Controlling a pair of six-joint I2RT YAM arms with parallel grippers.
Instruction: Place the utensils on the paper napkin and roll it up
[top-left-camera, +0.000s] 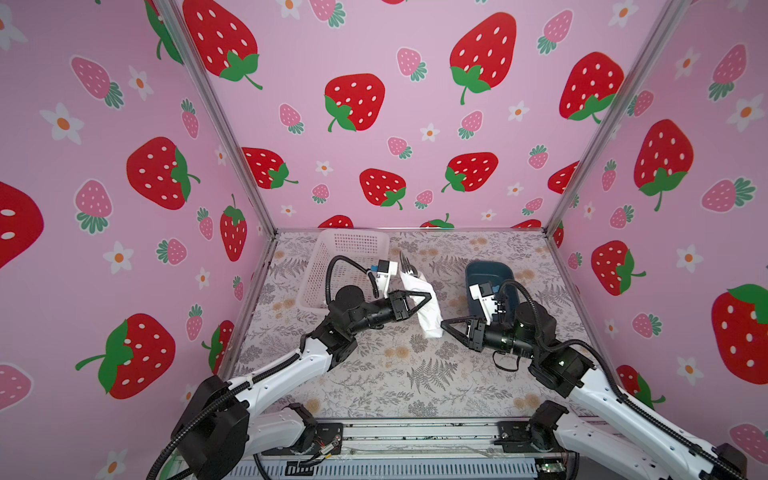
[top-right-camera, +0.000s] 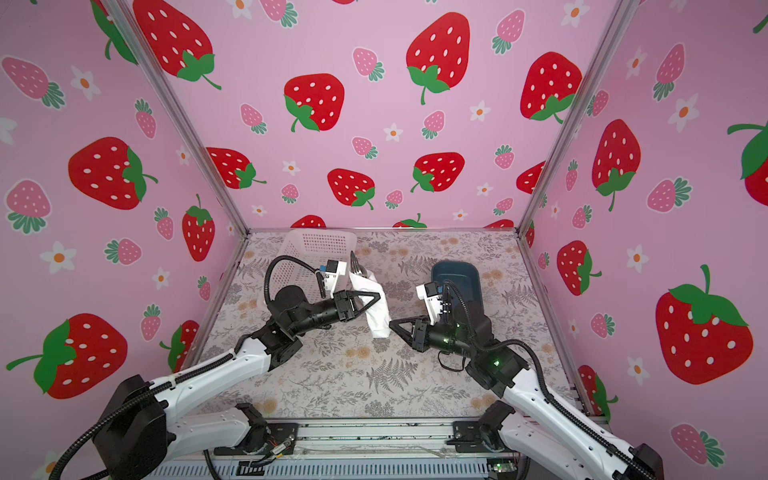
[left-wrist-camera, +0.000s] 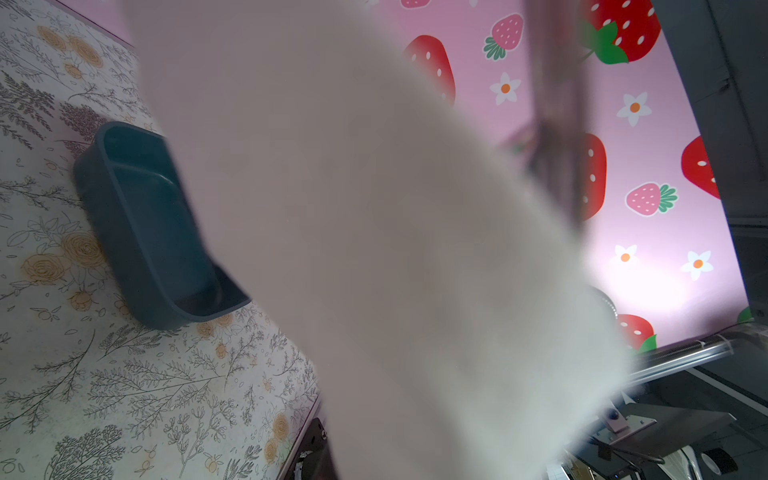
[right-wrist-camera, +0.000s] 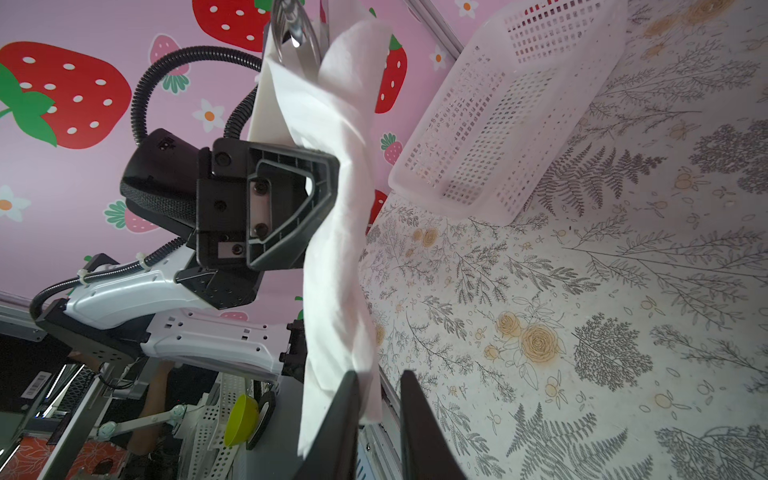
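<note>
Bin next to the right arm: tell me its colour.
The bin is plain dark teal-blue, shown best in the left wrist view.

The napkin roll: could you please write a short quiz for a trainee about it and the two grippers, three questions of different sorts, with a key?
1. True or false: utensils stick out of one end of the rolled paper napkin.
2. The right gripper has its tips at which part of the roll? A) the end with the utensils B) the opposite end C) the middle
3. Fill in: the ____ gripper clamps the roll near its middle.
Key: 1. true 2. B 3. left gripper
</note>
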